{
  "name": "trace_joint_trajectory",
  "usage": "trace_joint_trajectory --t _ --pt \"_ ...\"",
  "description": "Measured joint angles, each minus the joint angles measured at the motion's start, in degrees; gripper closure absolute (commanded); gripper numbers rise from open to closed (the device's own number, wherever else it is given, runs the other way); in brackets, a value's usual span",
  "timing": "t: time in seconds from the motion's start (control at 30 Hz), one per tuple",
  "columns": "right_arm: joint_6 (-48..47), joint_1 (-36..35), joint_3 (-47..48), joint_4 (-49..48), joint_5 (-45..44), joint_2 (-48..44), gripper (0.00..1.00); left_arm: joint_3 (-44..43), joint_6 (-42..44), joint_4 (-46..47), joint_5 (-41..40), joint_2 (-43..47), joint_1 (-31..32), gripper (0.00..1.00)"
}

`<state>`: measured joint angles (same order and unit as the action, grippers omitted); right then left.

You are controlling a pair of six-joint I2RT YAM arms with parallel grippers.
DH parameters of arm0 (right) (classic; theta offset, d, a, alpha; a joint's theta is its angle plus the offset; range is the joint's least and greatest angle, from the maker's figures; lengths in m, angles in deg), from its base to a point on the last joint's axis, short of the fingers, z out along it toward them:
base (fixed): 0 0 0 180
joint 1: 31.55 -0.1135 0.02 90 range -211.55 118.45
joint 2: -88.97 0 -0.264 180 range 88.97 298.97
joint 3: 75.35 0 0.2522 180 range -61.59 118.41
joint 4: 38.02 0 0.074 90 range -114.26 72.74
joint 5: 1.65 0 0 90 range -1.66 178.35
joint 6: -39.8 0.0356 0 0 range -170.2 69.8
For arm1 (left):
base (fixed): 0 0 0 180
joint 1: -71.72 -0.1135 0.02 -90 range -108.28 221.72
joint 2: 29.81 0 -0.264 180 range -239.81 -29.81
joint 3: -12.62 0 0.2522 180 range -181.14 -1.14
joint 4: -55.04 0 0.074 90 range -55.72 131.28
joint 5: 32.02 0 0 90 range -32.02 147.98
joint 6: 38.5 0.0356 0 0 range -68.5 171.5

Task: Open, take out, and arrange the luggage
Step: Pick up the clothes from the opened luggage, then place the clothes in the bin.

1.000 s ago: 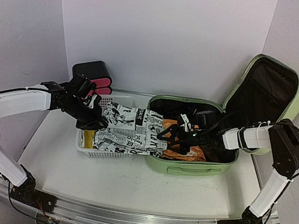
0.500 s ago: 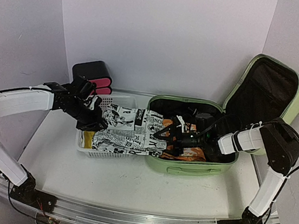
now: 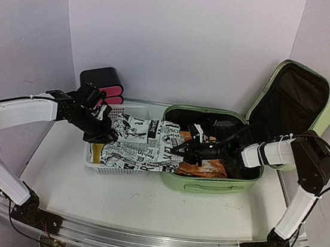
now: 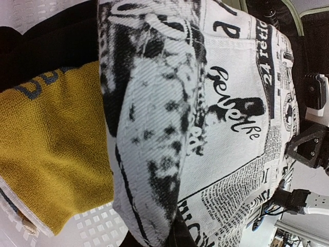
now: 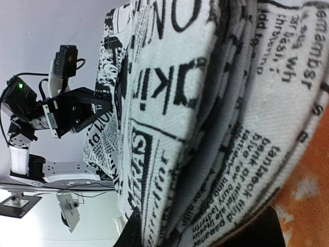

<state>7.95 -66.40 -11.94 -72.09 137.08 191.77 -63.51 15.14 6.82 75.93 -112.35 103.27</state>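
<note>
Since 1 second ago the right gripper (image 3: pixel 178 151) has dropped from a wide spread to narrow jaws pinched on the right edge of the newspaper-print cloth (image 3: pixel 141 142), and its arm has reached farther left. The left gripper (image 3: pixel 108 136) stays clamped on the cloth's left end, over the basket (image 3: pixel 117 169). On the cloth, "24" prints clearly beside a looping cursive word that is hard to read; the small columns of type are too warped to make out. The cloth is a ribbed white weave with black ink. A nubby yellow towel (image 4: pixel 46 149) lies under it in the perforated white plastic basket. The luggage (image 3: pixel 211 186), a rounded light-green hard shell, sits open at the table's right, touching the basket, with its black-lined lid (image 3: pixel 329 107) raised.
</note>
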Motion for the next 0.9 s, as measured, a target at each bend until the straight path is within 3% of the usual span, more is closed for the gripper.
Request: trace_joint_trajectory --t 0.17,0.43,0.7,0.9 --pt "-5.11 -1.62 5.62 10.84 -3.96 -1.03 1.0 -0.02 0.74 -0.2 -0.37 1.75 -0.24 1.0" --pt "-13.11 -8.0 20.17 26.23 -12.94 -0.96 1.0 -2.97 2.49 -6.36 -4.66 5.35 -0.55 1.0" --pt "-19.28 -12.02 33.99 34.47 -21.07 4.9 1.0 -6.32 3.96 -10.58 -11.39 5.33 -1.42 1.0" --pt "-22.53 -14.8 39.32 37.4 -26.51 10.29 1.0 -9.66 6.64 -12.79 -11.45 2.03 -5.75 1.0"
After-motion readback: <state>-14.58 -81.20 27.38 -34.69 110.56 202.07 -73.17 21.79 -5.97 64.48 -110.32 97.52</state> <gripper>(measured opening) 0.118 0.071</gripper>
